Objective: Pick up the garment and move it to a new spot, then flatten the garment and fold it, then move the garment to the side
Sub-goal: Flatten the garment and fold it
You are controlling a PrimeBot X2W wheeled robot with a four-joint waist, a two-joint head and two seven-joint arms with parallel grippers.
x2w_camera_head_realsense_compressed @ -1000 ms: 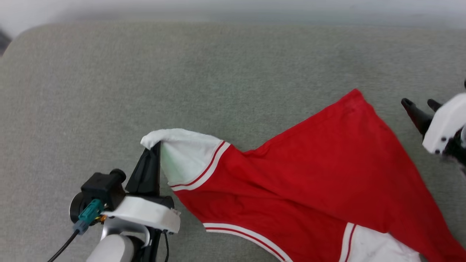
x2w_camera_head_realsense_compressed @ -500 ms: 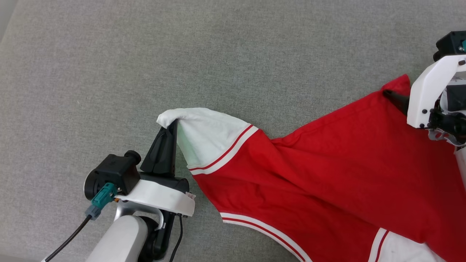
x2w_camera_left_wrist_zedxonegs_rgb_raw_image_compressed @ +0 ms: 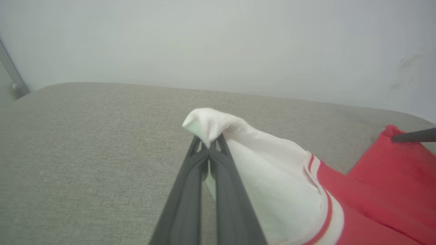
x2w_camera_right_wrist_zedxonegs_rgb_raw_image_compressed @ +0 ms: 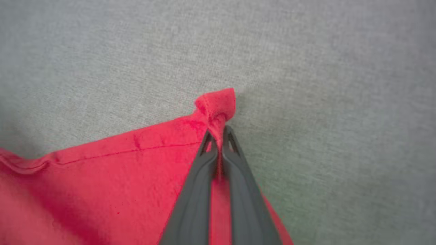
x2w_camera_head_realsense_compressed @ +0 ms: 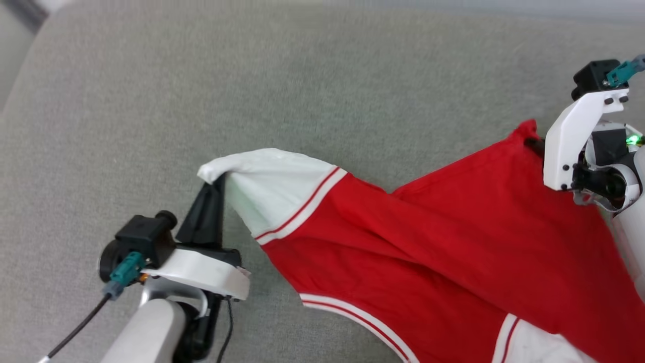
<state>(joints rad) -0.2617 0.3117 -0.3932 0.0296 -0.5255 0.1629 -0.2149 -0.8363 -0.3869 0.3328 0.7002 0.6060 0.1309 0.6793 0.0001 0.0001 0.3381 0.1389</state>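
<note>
I logged left gripper (x2w_camera_left_wrist_zedxonegs_rgb_raw_image_compressed: 208,148) clamped on the sleeve tip (x2w_camera_left_wrist_zedxonegs_rgb_raw_image_compressed: 204,124), right gripper (x2w_camera_right_wrist_zedxonegs_rgb_raw_image_compressed: 219,134) clamped on a hem corner (x2w_camera_right_wrist_zedxonegs_rgb_raw_image_compressed: 218,102) of the shirt (x2w_camera_head_realsense_compressed: 428,242); both pinches looked thin, so either might slip under tension.

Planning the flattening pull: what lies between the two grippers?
The red jersey T-shirt with white sleeves, creased, spans from the left gripper on its sleeve to the right gripper on its red corner; head view shows it.

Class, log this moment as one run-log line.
left pincer: shut on garment sleeve | right pincer: shut on its red corner | garment lying on grey cushion
</note>
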